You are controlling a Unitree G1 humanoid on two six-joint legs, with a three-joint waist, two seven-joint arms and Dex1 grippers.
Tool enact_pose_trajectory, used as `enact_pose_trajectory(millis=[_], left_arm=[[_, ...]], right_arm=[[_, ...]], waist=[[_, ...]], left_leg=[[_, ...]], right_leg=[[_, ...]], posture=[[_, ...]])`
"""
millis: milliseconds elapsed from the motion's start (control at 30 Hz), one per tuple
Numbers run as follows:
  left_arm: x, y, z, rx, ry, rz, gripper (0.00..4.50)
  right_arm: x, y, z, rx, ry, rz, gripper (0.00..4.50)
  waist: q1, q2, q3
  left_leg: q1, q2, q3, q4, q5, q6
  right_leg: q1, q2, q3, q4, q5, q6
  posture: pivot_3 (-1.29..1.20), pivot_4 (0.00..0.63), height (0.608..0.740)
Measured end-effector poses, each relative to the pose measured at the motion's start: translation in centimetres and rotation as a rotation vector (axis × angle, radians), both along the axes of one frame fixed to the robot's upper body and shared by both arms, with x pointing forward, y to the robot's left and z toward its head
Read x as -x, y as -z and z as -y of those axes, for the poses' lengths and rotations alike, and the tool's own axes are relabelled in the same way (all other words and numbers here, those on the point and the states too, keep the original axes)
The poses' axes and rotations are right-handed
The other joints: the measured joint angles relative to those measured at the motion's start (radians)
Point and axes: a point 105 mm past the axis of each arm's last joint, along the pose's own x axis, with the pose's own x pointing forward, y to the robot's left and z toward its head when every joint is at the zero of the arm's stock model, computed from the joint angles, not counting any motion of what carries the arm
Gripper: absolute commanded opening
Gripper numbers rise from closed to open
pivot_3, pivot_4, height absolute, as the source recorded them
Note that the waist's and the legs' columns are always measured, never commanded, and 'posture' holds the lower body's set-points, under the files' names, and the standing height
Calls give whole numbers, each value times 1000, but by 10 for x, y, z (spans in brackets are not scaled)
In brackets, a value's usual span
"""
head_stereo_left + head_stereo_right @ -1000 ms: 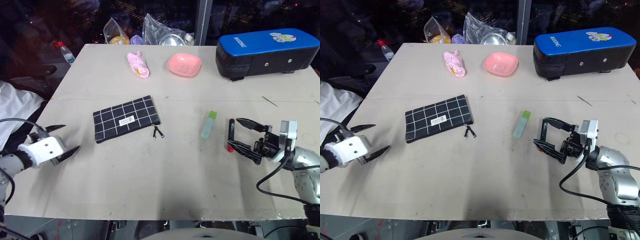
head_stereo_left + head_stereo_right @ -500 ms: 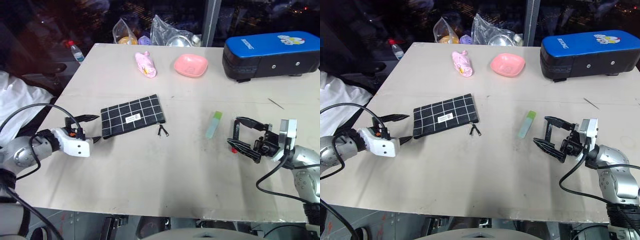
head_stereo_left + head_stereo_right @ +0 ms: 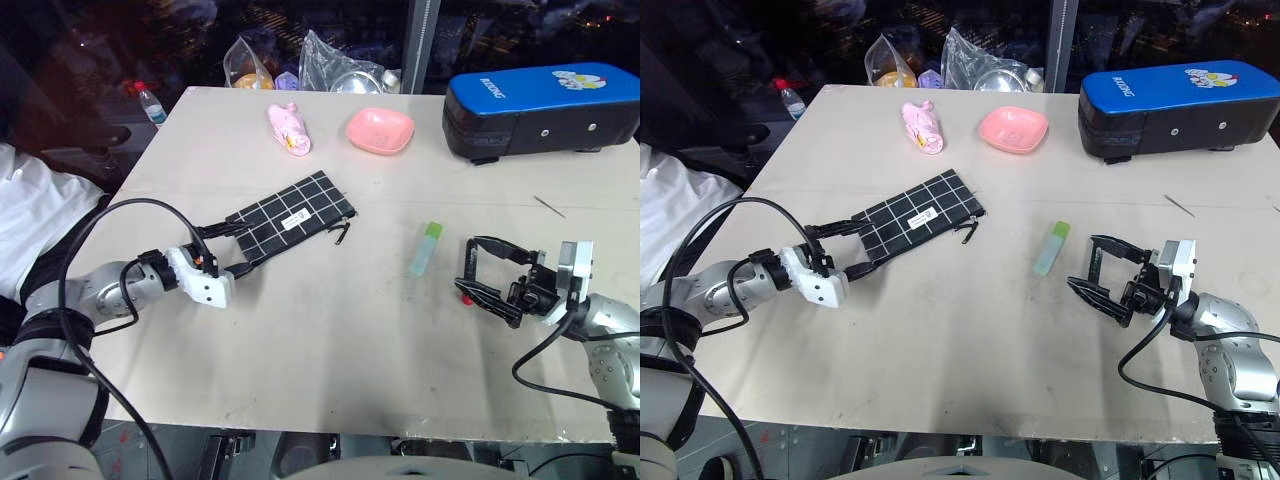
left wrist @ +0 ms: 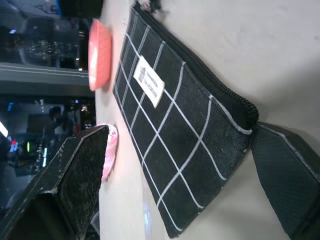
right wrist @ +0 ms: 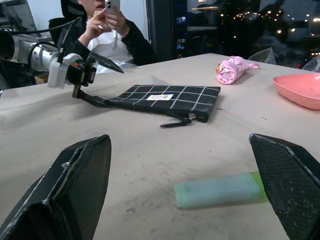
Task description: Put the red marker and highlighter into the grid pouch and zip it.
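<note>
Left gripper (image 3: 232, 250) has its two black fingers spread apart, straddling the near-left end of the flat black fabric grid pouch with white grid lines (image 3: 292, 221). One finger sits above that end; the other lies low at table level against the pouch's corner, touching it in the left wrist view. Nothing clamped.

Pouch lies diagonally on the beige tabletop (image 3: 330, 340), white label (image 3: 296, 219) facing up, black zipper pull (image 3: 341, 234) trailing off its right end. Zipper edge looks closed along what shows in the left wrist view (image 4: 200, 65).

Right gripper (image 3: 487, 277) is also spread wide and empty, held well above the table on the right side, pointing toward the centre. The slim red marker with black middle (image 3: 464, 283) lies right at its fingers, mostly hidden behind them; only the red end (image 3: 463, 296) shows clearly. Can't tell if a finger touches it.

Short chunky highlighter, pale mint body with brighter green cap (image 3: 424, 248), lies flat on the table between the pouch and the right gripper, just beside the gripper, apart from the pouch. Right wrist view has it between that gripper's fingers but further out, not touched (image 5: 220, 190).

Far edge of table: pink shallow bowl (image 3: 380, 129), pink folded cloth bundle (image 3: 287, 127), big blue-and-black hard case (image 3: 540, 105), clear plastic bags (image 3: 335, 72).

A seated person (image 5: 107, 35) in a dark jacket shows beyond the table in the right wrist view, hands raised holding a phone.
</note>
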Motion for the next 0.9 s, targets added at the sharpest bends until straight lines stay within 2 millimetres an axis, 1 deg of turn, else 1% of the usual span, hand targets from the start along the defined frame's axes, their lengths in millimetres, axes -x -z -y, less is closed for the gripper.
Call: enact_pose_trajectory(millis=[133,333,533,633,800,900], left_arm=[[-7,-2,10,88,-16,5,4432],[-28,-8,23,190,-81,16,4432],[-34,-4,29,175,-97,2,4432],[-37,-2,38,173,-85,-3,4432],[-41,-1,50,166,-62,1,4432],[-43,0,58,171,-46,2,4432]], right_arm=[[0,0,0,0,1,1,4464],[0,-1,0,1,1,8,4464],[-1,-1,0,5,5,16,4464],[-1,0,0,10,10,17,4464],[-11,6,7,37,107,16,4464],[-14,5,8,37,132,26,4464]], waist=[[-7,-2,1],[-6,-3,2],[-6,-4,3],[-5,-5,3],[-5,-5,3],[-5,-5,3]], left_leg=[[0,0,0,0,2,-3],[0,0,0,0,2,-4],[0,0,1,0,2,-4],[0,0,1,0,2,-4],[0,0,1,0,2,-4],[0,0,1,0,3,-4]], right_leg=[[0,0,0,0,0,0],[-1,1,0,0,0,0],[-1,1,1,0,0,0],[-1,1,1,0,0,0],[-1,1,1,0,0,0],[-1,1,1,0,0,0]], posture=[[0,150,740],[0,150,740],[0,150,740],[0,150,740],[0,150,740],[0,150,740]])
